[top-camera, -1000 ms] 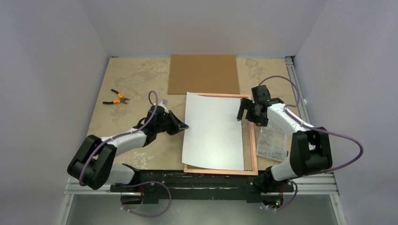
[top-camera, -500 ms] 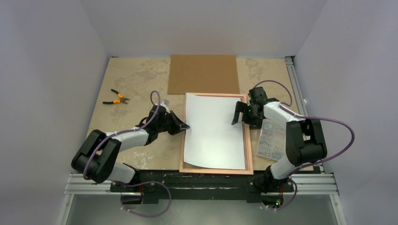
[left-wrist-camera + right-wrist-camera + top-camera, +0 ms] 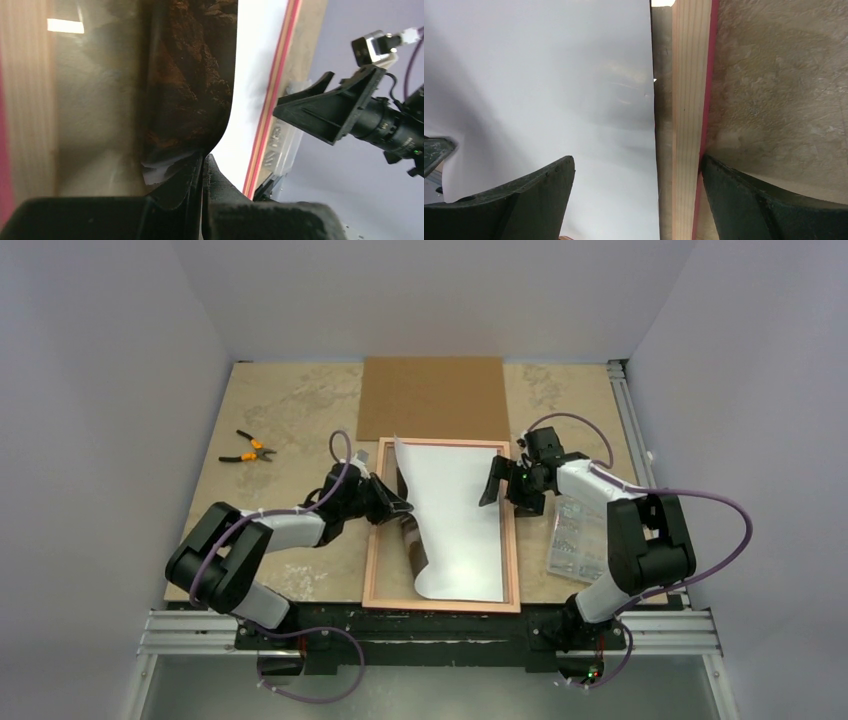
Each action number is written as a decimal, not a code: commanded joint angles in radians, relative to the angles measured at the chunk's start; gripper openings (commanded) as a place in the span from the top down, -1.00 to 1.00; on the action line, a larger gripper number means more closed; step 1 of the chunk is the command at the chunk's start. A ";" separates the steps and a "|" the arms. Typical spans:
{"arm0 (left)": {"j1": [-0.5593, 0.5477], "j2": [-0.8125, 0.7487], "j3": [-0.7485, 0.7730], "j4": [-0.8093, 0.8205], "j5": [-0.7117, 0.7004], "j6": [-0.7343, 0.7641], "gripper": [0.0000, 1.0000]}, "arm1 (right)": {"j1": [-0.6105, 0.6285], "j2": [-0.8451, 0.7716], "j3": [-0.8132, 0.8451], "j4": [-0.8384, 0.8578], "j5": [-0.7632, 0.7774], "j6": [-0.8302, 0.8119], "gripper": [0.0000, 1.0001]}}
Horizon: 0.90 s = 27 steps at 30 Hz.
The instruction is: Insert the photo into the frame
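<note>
The frame [image 3: 372, 540] lies back-up on the table, tan wood with a pink edge. The photo [image 3: 455, 515] lies white-back-up inside it, its left edge curled up and showing the dark print. My left gripper [image 3: 400, 508] is shut on that left edge; in the left wrist view [image 3: 202, 160] the paper runs between the closed fingers. My right gripper [image 3: 505, 483] is open, straddling the frame's right rail [image 3: 686, 100], one finger over the photo's white back [image 3: 549, 90], the other [image 3: 754, 200] outside the rail.
A brown backing board [image 3: 434, 397] lies at the back of the table. Orange-handled pliers [image 3: 247, 451] lie at the left. A clear plastic box of small parts [image 3: 577, 538] sits right of the frame.
The frame and photo slid left. The photo's left edge has lifted and curled, showing its dark face. My left gripper moved right with it; the right gripper moved left over the right rail.
</note>
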 commanded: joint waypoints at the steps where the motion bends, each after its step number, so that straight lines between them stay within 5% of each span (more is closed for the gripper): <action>1: -0.017 -0.048 0.010 0.150 0.077 -0.029 1.00 | 0.029 0.017 -0.039 0.030 -0.109 0.028 -0.91; 14: -0.020 -0.368 0.280 -0.451 0.066 0.157 1.00 | 0.021 -0.064 -0.009 0.018 -0.096 0.043 -0.92; 27: -0.084 -0.376 0.373 -0.337 0.056 0.046 1.00 | -0.062 -0.193 0.006 -0.010 -0.104 0.074 -0.93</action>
